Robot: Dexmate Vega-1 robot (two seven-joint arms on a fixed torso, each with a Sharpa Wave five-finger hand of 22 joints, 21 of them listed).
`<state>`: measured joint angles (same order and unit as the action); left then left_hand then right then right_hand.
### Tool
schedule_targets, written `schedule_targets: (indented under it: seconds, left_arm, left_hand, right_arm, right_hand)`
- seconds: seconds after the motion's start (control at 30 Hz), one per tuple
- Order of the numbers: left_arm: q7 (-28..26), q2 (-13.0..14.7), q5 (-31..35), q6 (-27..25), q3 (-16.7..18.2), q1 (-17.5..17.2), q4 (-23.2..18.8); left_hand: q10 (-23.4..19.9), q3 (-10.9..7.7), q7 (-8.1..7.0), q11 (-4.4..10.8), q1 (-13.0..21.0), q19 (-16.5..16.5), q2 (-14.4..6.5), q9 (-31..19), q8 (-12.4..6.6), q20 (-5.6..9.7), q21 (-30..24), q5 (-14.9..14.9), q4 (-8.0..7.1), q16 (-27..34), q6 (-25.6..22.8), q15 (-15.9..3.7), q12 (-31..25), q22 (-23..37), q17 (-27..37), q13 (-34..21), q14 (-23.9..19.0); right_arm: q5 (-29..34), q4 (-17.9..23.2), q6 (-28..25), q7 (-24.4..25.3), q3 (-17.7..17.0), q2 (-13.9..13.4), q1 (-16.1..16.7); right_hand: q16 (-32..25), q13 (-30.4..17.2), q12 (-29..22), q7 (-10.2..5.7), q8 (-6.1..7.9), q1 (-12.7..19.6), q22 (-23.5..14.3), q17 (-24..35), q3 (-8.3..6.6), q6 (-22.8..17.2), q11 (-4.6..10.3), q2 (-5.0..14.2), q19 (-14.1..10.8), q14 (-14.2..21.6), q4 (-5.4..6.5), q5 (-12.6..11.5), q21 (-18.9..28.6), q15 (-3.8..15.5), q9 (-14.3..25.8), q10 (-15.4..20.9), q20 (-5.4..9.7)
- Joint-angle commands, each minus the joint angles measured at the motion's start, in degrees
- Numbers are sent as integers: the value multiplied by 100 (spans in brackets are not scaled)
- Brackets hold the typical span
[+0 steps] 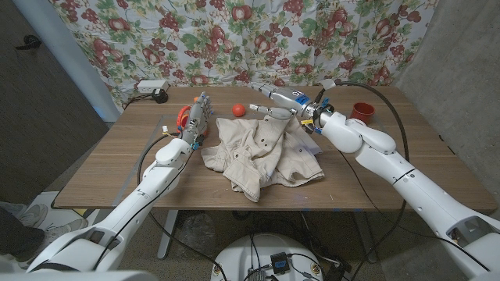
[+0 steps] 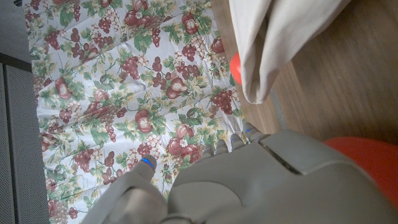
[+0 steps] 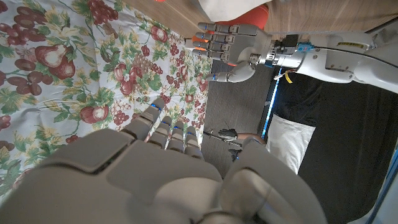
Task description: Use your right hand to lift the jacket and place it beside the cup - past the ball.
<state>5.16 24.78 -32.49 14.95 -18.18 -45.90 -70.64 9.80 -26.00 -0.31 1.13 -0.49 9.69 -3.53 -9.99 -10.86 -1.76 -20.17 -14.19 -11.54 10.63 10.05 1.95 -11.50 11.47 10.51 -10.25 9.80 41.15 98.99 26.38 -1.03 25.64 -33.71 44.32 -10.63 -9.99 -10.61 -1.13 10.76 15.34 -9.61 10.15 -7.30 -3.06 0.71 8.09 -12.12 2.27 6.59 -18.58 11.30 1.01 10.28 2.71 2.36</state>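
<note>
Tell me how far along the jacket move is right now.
Nothing looks done yet: the jacket lies crumpled mid-table, nowhere near the red cup. In hand: the right hand is above the jacket's far edge, fingers extended, holding nothing. Left to do: grip the jacket, lift it, carry it away from the orange ball and set it beside the cup. The left hand waits at the jacket's side.

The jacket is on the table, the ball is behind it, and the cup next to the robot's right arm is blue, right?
Not quite: the cup is red, not blue, as the head view shows. The rest holds: the jacket lies on the table, the ball sits behind it, and the cup stands by the right arm.
</note>
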Motion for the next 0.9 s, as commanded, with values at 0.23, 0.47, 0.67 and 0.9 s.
schedule_targets:
  seconds: [0.23,0.47,0.67,0.9]
  left_arm:
    - [19,4,-9,-43,-16,26,9]
    - [5,1,-3,-37,-17,24,6]
    - [1,-1,-6,-46,-20,16,1]
    - [5,7,2,-42,-23,17,-4]
  left_hand:
    - [1302,15,-36,-62,19,742,-717,-25,6,-69,-2,-42,16,36,1155,25,-11,10,11,-26,1314]
    - [1314,17,-70,-82,18,742,-715,-25,10,-98,0,-42,16,34,1156,44,-6,10,12,-28,1319]
    - [1316,20,-112,-97,18,742,-713,-26,14,-155,2,-42,16,31,1160,44,-5,9,12,-29,1326]
    - [1321,22,-130,-121,17,739,-712,-27,16,-181,4,-41,17,29,1161,55,-3,9,13,-30,1332]
  right_arm:
    - [369,124,-227,-84,246,-143,-109]
    - [534,196,-351,-100,332,-197,-118]
    - [605,235,-436,-147,405,-233,-125]
    - [756,303,-570,-250,516,-279,-141]
  right_hand:
    - [-12,-34,23,-72,-11,-53,-19,19,-39,12,31,29,-83,1,19,3,-9,2,14,-60,-162]
    - [-15,-35,18,-116,-4,-65,-20,21,-41,4,33,27,-73,2,27,8,-15,6,16,-65,-248]
    - [-11,-36,13,-162,2,-91,-22,25,-41,-4,48,25,-25,-24,46,19,-35,23,18,-80,-458]
    - [-5,-37,12,-227,1,-136,-24,25,-38,3,78,1,49,-75,71,42,-52,33,20,-120,-980]
